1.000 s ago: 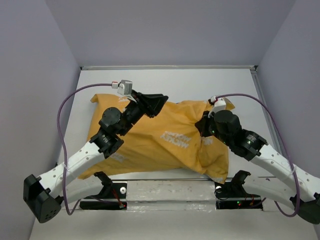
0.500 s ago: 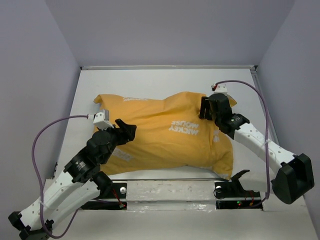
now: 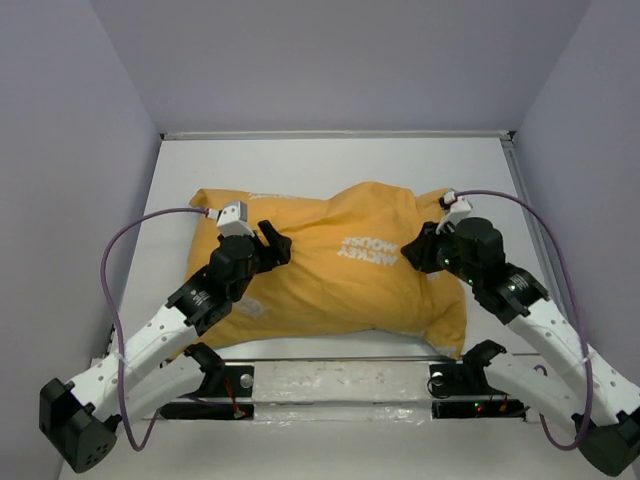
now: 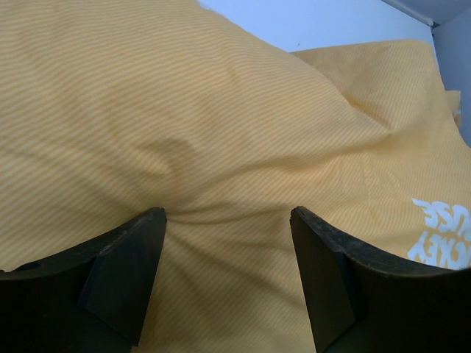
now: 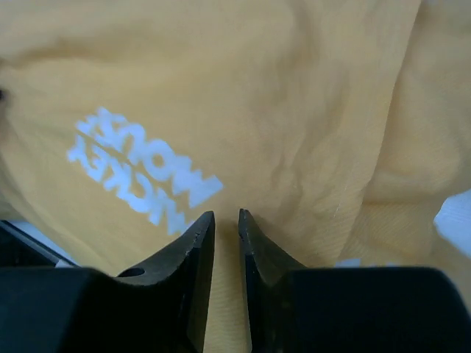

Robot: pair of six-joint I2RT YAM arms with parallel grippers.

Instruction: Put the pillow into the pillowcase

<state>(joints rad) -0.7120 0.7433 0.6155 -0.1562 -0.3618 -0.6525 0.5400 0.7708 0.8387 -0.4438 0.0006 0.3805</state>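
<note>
On the surface (image 3: 330, 165), centre: pillowcase (image 3: 340, 270), yellow face up, plump.
Hidden pillow: no white shows; judged fully inside.
Left gripper (image 4: 228, 217), 9 o'clock: jaws apart, pressing fabric.
Right gripper (image 5: 223, 217), 3 o'clock: jaws nearly together, nothing visibly pinched.
Risk: dragging the loose 3 o'clock fabric could work the pillow back out.

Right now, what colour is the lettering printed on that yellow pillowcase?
White lettering on the mustard-yellow pillowcase; the right wrist view shows it best.

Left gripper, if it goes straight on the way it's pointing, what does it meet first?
The pillowcase: its yellow fabric bulges right ahead of the left gripper and its open fingers, seemingly very close, though depth is unclear.
</note>
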